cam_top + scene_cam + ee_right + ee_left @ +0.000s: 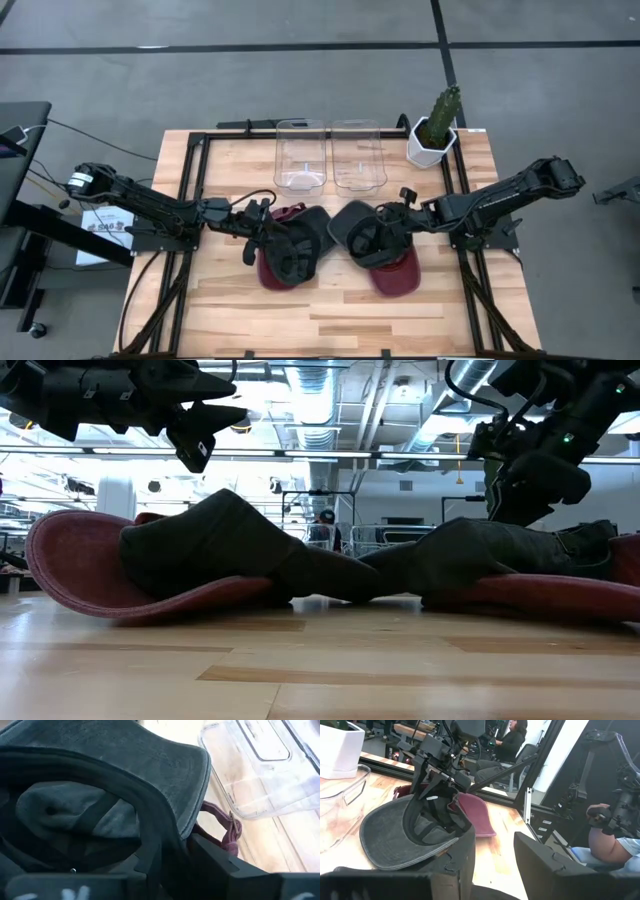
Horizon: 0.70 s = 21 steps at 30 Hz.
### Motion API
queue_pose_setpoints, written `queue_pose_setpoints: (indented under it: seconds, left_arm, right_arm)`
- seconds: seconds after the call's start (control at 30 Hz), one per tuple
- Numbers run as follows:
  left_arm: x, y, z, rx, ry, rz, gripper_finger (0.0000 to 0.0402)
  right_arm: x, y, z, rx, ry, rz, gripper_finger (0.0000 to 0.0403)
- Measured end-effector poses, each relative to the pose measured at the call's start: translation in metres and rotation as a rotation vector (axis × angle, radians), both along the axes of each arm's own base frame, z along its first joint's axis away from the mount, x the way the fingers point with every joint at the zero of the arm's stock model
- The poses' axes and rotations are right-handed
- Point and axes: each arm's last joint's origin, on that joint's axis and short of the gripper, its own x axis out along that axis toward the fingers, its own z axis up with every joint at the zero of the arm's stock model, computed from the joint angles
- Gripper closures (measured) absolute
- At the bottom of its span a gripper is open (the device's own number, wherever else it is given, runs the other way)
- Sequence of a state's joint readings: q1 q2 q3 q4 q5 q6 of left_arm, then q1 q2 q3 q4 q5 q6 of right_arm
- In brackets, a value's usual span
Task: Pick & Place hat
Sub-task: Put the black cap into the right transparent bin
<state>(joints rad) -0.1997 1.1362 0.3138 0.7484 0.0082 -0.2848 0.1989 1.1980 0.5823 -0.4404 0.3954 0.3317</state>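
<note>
Two pairs of caps lie mid-table. On the left, a dark cap (pixel 298 245) rests on a maroon cap (pixel 272 272). On the right, a dark grey cap (pixel 352 228) lies partly on another maroon cap (pixel 398 272). My left gripper (pixel 258 232) hovers open just above the left pair (pixel 210 540); its fingers (pixel 465 860) touch nothing. My right gripper (pixel 378 225) is closing on the right dark grey cap (pixel 405 832), which lies opening-up with its brim toward the left arm. My right gripper (pixel 175 850) is about to grip the dark grey cap by the rim of its crown (pixel 150 815), beside the end of the brim. One finger is inside the hollow and one outside. The fingers slant down from the table's right. The cap's brim (pixel 395 850) still lies low over the table.
Two clear plastic containers (pixel 300 155) (pixel 357 155) stand behind the caps toward the far edge, and a potted cactus in a white pot (pixel 435 135) stands at the far right. A black frame runs along the table's sides. People sit beyond the table (pixel 512 740).
</note>
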Motion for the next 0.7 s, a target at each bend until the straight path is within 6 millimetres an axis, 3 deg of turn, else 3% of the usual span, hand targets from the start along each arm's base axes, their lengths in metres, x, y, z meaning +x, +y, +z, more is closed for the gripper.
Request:
queue_pose_setpoints:
  seconds: [0.27,0.7]
  left_arm:
    - [0.0,0.0,0.0,0.0,0.0,0.0,0.027]
    - [0.0,0.0,0.0,0.0,0.001,0.0,0.027]
  right_arm:
    - [-0.002,0.0,-0.001,-0.013,0.033,0.029,0.0394]
    - [0.007,0.003,0.018,-0.152,-0.04,0.013,0.0396]
